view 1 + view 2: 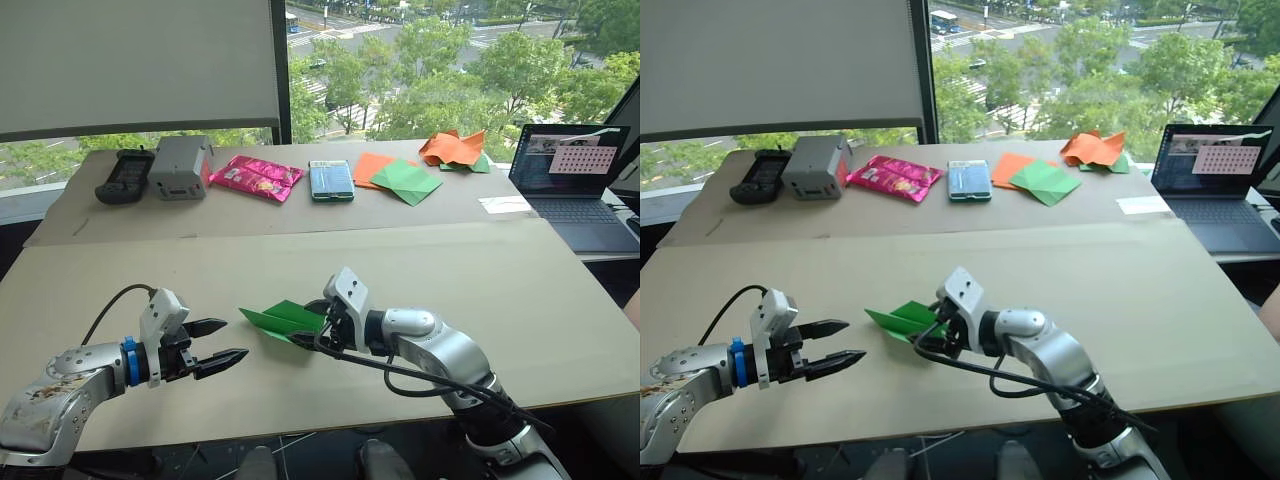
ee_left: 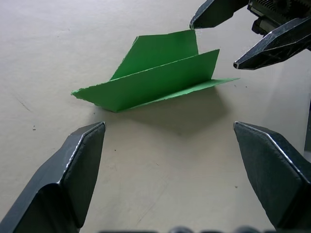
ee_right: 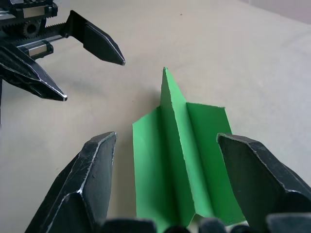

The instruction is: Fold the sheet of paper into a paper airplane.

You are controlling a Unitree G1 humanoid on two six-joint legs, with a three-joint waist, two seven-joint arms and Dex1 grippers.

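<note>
1 paper airplane [image 1: 283, 320] of thin bright green paper sits on the near bench [image 1: 500, 290], a pointed wedge with an upright centre fin and flat wings, its nose aimed toward 9 o'clock. The bench top is matte beige board, smooth and faintly scuffed. The right tool [image 1: 318, 327] sits at the plane's tail with its 2 black fingers spread to either side of the paper, not pinching it. The left tool [image 1: 222, 343] hovers just off the nose at about 8 o'clock, its 2 tapered fingers also spread and holding nothing. On the far bench at 12 o'clock lie 2 grey devices [image 1: 158, 170], 1 pink glossy packet [image 1: 256, 177], flat orange and green sheets [image 1: 397, 175] and 1 crumpled orange-and-green heap [image 1: 455, 150]. 1 open laptop [image 1: 580, 185] stands at 2 o'clock. Trees fill the window behind.
</note>
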